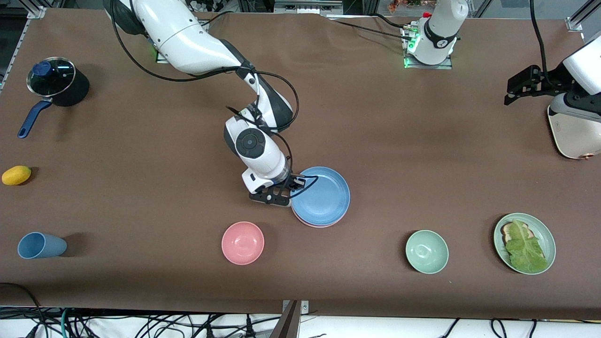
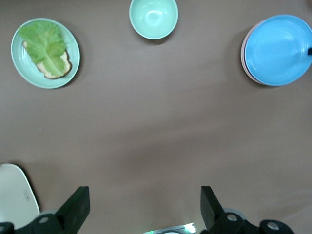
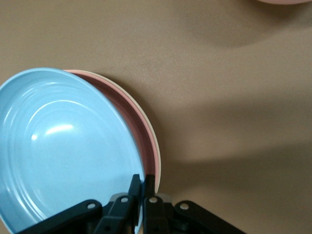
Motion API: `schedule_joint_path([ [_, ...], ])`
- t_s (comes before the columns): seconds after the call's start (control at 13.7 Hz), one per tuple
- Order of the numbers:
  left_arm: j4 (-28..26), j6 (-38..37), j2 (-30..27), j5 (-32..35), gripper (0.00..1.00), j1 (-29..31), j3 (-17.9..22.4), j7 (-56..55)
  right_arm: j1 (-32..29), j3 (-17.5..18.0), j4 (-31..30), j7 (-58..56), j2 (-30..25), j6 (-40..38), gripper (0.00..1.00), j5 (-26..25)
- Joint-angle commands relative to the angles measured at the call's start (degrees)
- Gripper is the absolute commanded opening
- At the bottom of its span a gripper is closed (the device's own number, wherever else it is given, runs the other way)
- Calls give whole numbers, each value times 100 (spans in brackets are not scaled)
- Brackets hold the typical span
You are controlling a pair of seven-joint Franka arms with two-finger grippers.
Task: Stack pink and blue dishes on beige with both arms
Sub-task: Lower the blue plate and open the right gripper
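Blue plate [image 3: 58, 146] rim between right gripper [image 3: 141, 187] fingers

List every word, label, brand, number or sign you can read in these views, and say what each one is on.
No text can be read in any view.
White appliance at the left arm's end of the table: a small oval mark, too small to read.
Left arm's base: a small round emblem, not legible.
Blue plate, pink bowl, green bowl, blue cup: no markings visible.
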Motion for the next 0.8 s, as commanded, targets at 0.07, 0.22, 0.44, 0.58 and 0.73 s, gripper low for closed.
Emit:
schedule_joint_path([
  [0.07,-39,-45,-33,76,100,76,-84,-249,14,-5,128,75,76,52,35,24],
  [0.22,-22,-45,-33,76,100,85,-84,-258,14,-5,137,58,58,26,38,15],
  [0.44,-30,-54,-33,76,100,102,-84,-319,-56,-40,172,-21,-65,-280,50,-37],
  [0.58,-22,-45,-33,67,100,102,-57,-319,-327,-93,181,-283,-283,-693,75,-29],
  [0.73,-22,-45,-33,67,100,102,-57,-485,-592,-93,181,-784,-538,-1062,100,-46],
])
